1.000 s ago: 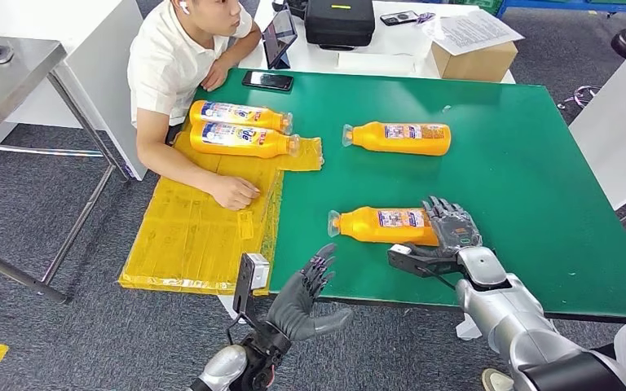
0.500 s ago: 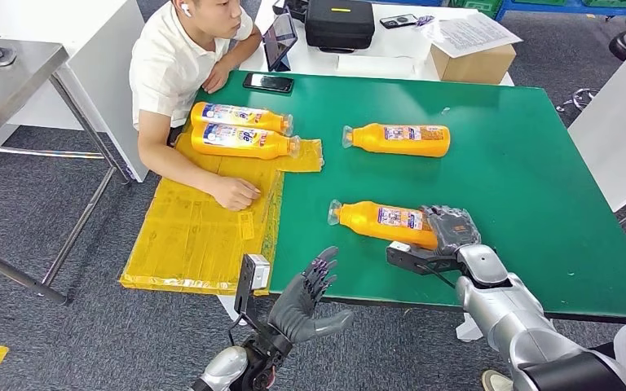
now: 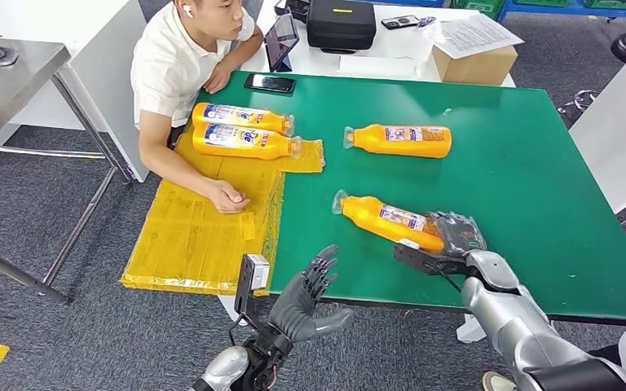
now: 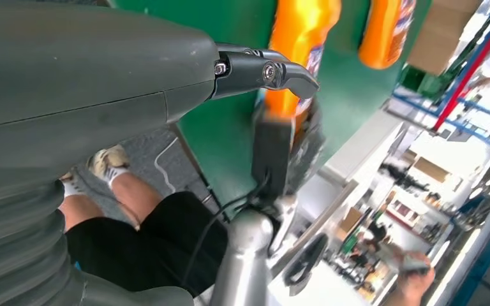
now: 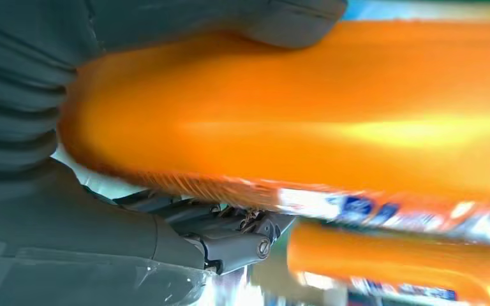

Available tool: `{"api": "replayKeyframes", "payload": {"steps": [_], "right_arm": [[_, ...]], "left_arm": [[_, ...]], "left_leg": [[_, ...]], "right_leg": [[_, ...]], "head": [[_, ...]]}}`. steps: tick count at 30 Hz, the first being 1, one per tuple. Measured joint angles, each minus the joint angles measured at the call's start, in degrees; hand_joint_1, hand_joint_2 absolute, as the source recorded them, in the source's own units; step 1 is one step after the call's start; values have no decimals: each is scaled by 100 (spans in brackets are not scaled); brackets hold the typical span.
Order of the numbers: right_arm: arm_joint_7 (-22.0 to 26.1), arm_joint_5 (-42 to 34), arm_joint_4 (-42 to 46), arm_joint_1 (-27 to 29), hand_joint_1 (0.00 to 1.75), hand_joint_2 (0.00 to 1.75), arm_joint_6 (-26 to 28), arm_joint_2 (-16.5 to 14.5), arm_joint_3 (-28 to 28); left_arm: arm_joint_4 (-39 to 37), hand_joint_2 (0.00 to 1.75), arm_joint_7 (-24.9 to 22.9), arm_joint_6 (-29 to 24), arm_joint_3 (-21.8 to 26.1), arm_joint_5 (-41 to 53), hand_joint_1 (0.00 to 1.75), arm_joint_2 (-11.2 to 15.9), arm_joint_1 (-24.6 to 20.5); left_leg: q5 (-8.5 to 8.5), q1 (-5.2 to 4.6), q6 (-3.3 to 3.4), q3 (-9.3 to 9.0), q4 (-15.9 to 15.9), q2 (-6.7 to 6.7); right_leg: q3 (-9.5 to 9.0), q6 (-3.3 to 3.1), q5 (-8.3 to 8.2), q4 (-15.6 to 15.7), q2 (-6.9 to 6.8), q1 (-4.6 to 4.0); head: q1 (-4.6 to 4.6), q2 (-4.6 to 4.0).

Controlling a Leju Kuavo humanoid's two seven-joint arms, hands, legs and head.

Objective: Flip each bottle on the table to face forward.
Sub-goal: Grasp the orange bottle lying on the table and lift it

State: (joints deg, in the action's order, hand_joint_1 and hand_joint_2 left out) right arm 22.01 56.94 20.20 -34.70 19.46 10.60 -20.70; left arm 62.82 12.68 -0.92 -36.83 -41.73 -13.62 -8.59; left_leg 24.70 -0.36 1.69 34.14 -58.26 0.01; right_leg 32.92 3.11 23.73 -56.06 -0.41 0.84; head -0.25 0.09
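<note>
Orange bottle [image 3: 390, 221] lies near table [image 3: 530, 171] front edge, long axis diagonal: cap toward far-left, base toward R hand [image 3: 456, 235], which grips the base end. L hand [image 3: 306, 295] off table w/ fingers spread, holding nothing.

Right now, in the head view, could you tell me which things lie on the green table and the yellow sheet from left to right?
Yellow sheet → two labelled orange bottles lying side by side → far orange bottle → right hand, gripping the base of the near orange bottle.
</note>
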Motion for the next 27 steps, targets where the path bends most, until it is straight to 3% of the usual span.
{"api": "replayKeyframes", "payload": {"steps": [6, 8, 16, 20, 27], "right_arm": [[1472, -1691, 122, 404, 175, 175, -745, -230, 1105], [1740, -2083, 276, 568, 175, 175, -972, -320, 1394], [1845, -2667, 749, 938, 175, 175, -1094, -473, 1779], [1845, -3352, 1213, 1240, 175, 175, -1085, -472, 1716], [1835, -3851, 1899, 1626, 175, 175, -870, -427, 1484]], "left_arm": [[1, 175, 428, -342, 10, 270, 0, 4, -1], [10, 175, 545, -445, 26, 345, 0, 14, 5], [82, 175, 666, -587, 114, 415, 0, 92, 71], [217, 175, 792, -772, 269, 496, 0, 144, 248], [379, 175, 893, -889, 488, 606, 0, 208, 431]], "left_leg": [[21, 5, -11, -18, 1, 35], [21, 5, -10, -17, 1, 35], [18, 5, -10, -10, 2, 35], [16, 3, -7, 13, 2, 33], [15, 3, -7, 45, 2, 26]], "right_leg": [[-7, -2, -2, 0, 30, -4], [-6, -2, -2, 0, 30, -4], [-3, -2, -1, -1, 29, -4], [12, -1, -1, -2, 28, -2], [40, -1, -1, -4, 25, -3]], "head": [[1, 0], [-1, 0], [0, 0], [-1, 0], [-1, 0]]}}
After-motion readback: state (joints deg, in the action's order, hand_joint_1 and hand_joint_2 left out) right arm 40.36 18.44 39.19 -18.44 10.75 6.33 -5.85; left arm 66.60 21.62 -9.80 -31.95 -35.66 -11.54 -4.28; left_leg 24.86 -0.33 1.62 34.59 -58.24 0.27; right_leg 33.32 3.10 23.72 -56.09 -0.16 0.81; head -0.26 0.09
